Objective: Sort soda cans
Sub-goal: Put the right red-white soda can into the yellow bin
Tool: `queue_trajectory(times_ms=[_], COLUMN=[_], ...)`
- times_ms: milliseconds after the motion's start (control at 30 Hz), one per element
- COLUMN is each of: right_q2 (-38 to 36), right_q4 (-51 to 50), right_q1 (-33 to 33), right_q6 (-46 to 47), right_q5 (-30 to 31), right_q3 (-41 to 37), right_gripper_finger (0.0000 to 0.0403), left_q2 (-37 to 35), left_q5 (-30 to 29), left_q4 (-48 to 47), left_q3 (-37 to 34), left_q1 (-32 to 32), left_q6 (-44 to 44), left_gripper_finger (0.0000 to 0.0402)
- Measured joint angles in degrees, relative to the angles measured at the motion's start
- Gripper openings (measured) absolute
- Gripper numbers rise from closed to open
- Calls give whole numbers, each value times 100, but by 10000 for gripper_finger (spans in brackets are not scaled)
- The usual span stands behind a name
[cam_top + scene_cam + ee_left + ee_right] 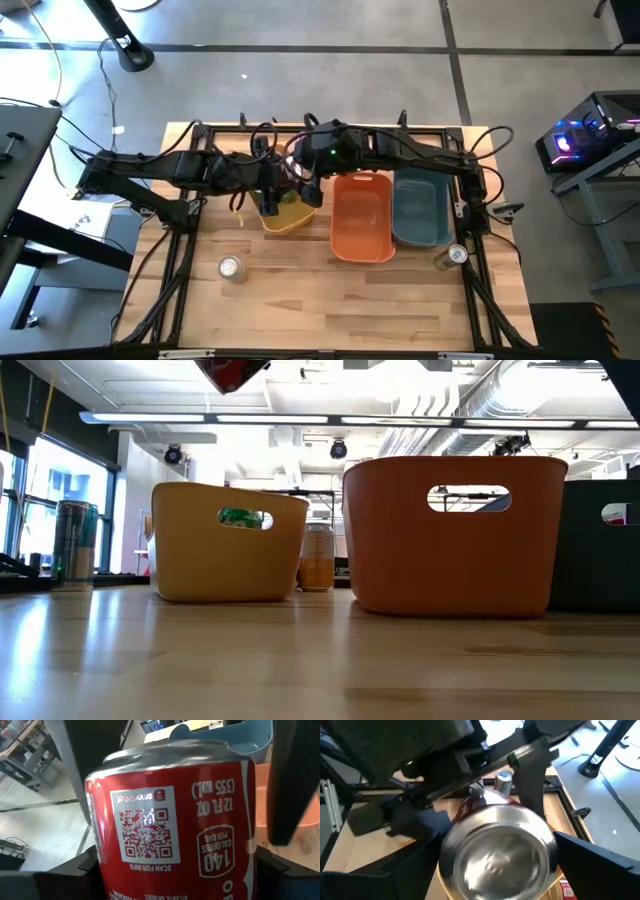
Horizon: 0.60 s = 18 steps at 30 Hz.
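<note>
Above the yellow bin [290, 215], left claw [270, 205] grips an inverted red can [175, 830], axis tilted

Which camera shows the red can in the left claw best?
The left wrist view: the red can fills it, label readable. The right wrist view shows its silver end and some of its red side, the low view a red sliver at the top; in the high view it is mostly hidden.

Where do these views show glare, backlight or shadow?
Low view: bright ceiling lights and a window backlight the yellow bin and orange bin, leaving their near faces shaded; the table shows a sheen. Right wrist view: the silver can end mirrors the light. Left wrist view: the red can is evenly lit.
</note>
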Motion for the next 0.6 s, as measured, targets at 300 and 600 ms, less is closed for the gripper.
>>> queue_trajectory(times_ms=[300, 600], right_q2=[135, 118], right_q4=[35, 125], right_q1=[-28, -39], right_q6=[36, -113], right_q5=[77, 120], right_q3=[-1, 1], right_gripper_finger=[321, 284], left_q2=[-9, -22], left_q5=[-25, -70], left_q4=[-37, -28], left_q3=[-3, -1], left_q1=[0, 4], left_q6=[13, 92], left_gripper_finger=[287, 287])
